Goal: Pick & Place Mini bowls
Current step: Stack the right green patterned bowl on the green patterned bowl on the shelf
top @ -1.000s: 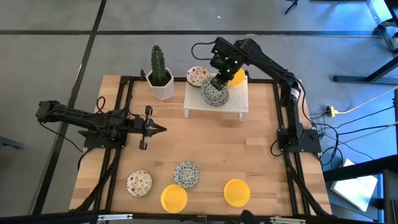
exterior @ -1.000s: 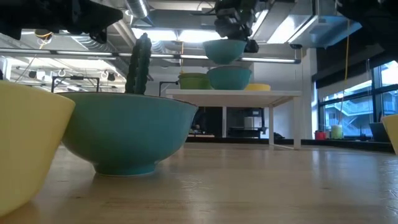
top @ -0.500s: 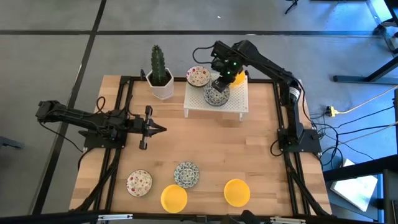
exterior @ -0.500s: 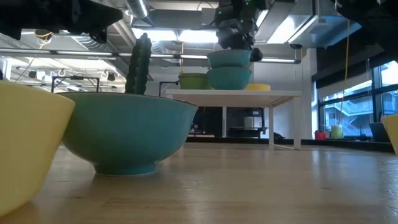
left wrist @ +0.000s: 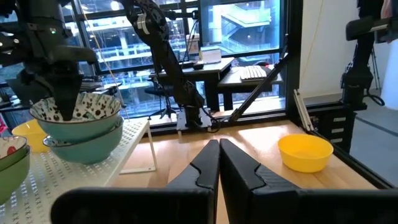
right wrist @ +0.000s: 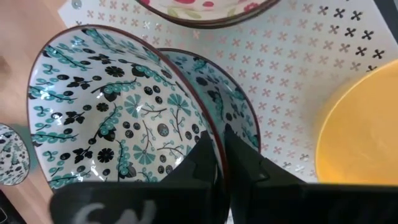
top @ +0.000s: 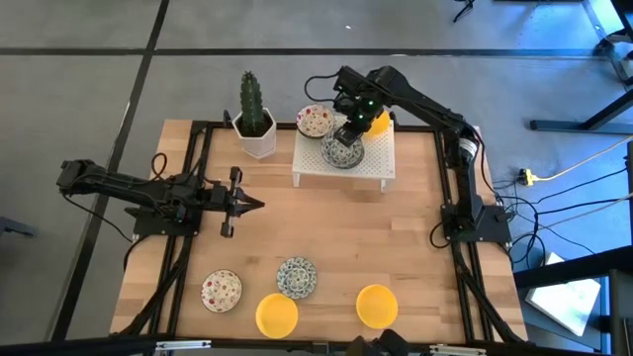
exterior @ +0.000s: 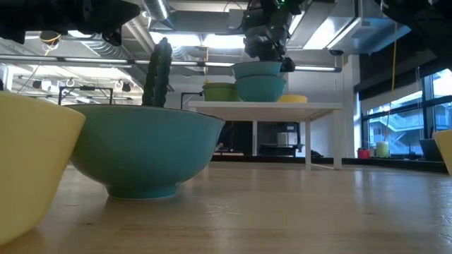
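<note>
Two blue-green bowls are nearly nested on the white rack (top: 381, 163) rn: your right gripper (right wrist: 219, 163) is clamped on the rim of the top blue-green bowl (right wrist: 118, 106), which sits tilted inside the lower blue-green bowl (right wrist: 239, 124). IMO ease it down till the rims sit level, then let go straight up so you don't drag it sideways into the yellow bowl (right wrist: 357, 134) just beside it or the red-speck bowl (top: 315, 121) at the rack's far corner. Bowl's round, so no real long axis; its mouth faces up but tips toward the left side of the table, pinched edge riding high. Left gripper (top: 253, 206) is pinched closed on nothing, parked over the table's left-middle. Four bowls wait near the front edge: red-speck (top: 221, 291), blue-green (top: 297, 277), yellow (top: 276, 314), and another yellow (top: 377, 306). Cactus pot (top: 256, 133) sits left of the rack, fyi.
</note>
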Controlling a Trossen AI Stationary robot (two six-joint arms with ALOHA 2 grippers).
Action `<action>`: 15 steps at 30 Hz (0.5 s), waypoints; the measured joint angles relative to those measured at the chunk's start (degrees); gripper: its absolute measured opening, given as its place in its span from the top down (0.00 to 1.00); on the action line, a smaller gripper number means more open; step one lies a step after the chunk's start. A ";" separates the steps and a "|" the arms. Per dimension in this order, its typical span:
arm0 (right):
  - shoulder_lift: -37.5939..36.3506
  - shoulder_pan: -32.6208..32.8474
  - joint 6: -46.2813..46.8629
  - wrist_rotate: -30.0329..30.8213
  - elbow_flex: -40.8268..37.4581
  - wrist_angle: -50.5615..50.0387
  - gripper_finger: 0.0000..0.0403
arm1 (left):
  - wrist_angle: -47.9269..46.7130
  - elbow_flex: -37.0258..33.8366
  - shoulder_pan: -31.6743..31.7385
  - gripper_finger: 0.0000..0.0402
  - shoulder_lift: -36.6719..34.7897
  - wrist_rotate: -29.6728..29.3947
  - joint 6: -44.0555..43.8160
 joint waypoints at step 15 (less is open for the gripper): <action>0.23 -0.01 1.41 1.28 0.00 -0.90 0.95 | -0.11 0.00 -0.02 0.98 0.00 0.00 -0.15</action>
